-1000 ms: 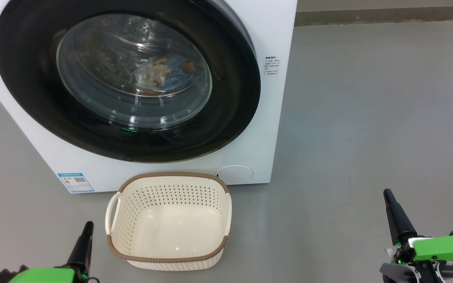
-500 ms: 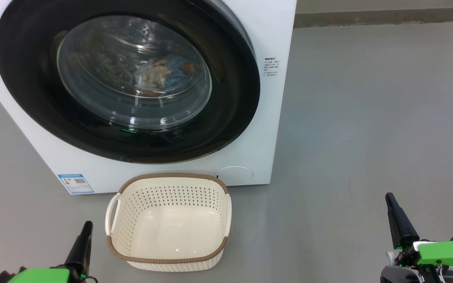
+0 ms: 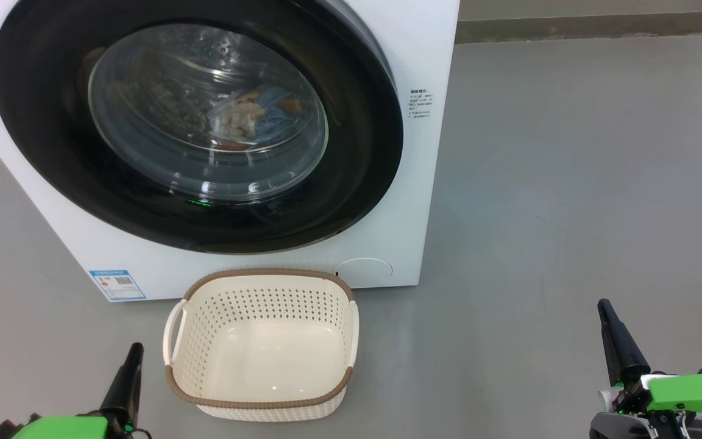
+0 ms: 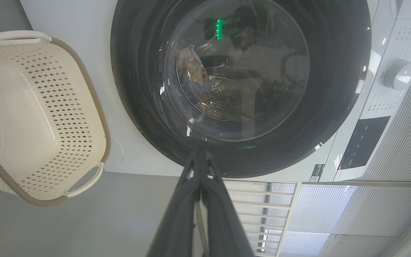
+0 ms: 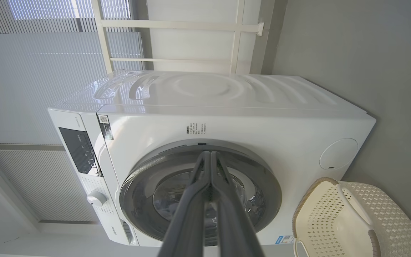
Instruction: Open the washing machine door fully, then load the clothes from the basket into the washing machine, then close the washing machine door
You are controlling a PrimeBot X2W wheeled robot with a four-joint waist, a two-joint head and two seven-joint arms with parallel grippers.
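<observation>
- Head view: blue-and-cream clothes [image 3: 253, 116] lie behind the shut, glossy black-rimmed round door [image 3: 360, 158] of the white front-loading washing machine [image 3: 427, 195]. Its blue corner label [image 3: 117, 283] and black side print [image 3: 421, 102] are illegible. The perforated cream plastic basket [image 3: 265, 272] stands just before it.
- Left wrist view: left gripper [image 4: 199, 154], fingers pressed together.
- Right wrist view: right gripper [image 5: 211, 154], fingers pressed together; QR sticker [image 5: 105, 127] unreadable.

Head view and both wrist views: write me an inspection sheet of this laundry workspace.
Surface: grey floor, smooth.
Job's things: washing machine door shut; clothes inside, behind its glass; basket empty, on the floor in front of the washing machine.
Clutter: nothing seen.
Grippers: left gripper and right gripper low, apart from the basket, jaws shut, holding nothing.
Cables: short black cable looped at the left gripper.
Surroundings: window blinds behind the machine.
</observation>
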